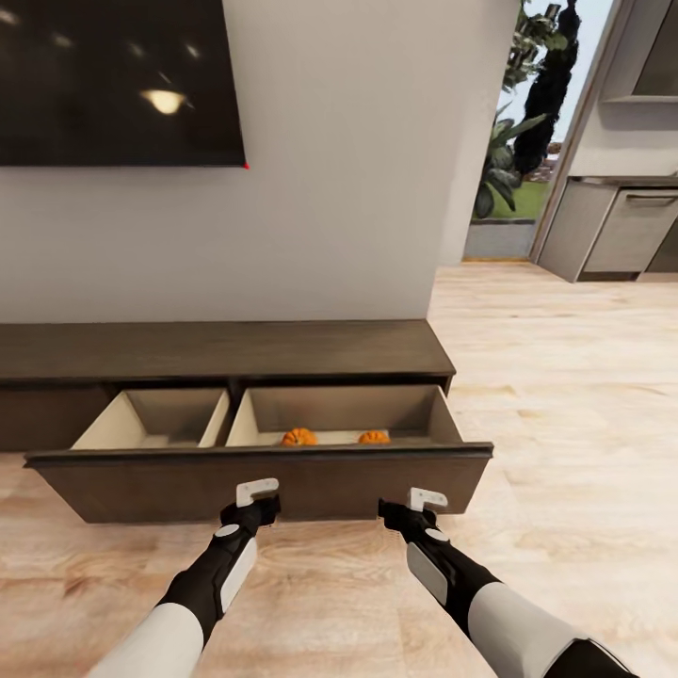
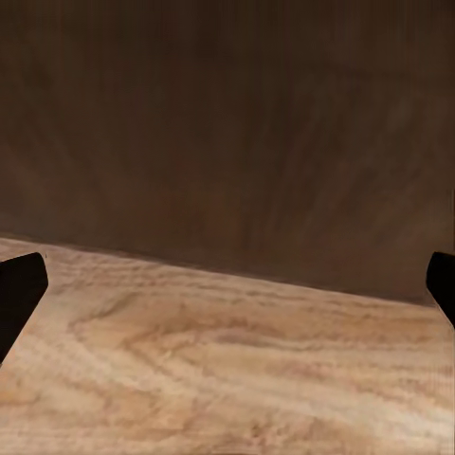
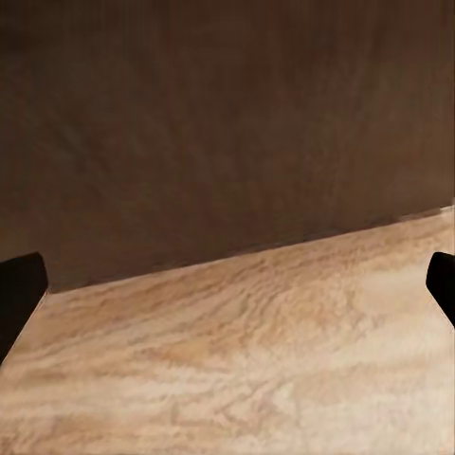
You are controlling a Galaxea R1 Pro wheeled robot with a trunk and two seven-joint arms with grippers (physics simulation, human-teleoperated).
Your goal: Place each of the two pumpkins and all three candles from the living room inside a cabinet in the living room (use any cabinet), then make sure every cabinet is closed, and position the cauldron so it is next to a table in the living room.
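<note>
The long dark-brown cabinet [image 1: 226,350] stands against the wall with its wide drawer pulled out. Two orange pumpkins [image 1: 299,437] [image 1: 374,437] lie in the drawer's right compartment, close behind the drawer front [image 1: 264,482]; the left compartment looks bare. My left gripper [image 1: 256,508] and right gripper [image 1: 400,513] sit low, right at the outside of that front. Both are open: the left wrist view has dark fingertips [image 2: 19,294] far apart before the brown panel [image 2: 227,123], and so does the right wrist view, fingertips [image 3: 19,289] before the panel [image 3: 227,114]. Candles, cauldron and table are out of view.
A dark TV screen [image 1: 113,80] hangs on the wall above the cabinet. Light wooden floor [image 1: 565,395] runs to the right toward grey kitchen units [image 1: 621,226] and a doorway with plants [image 1: 513,160].
</note>
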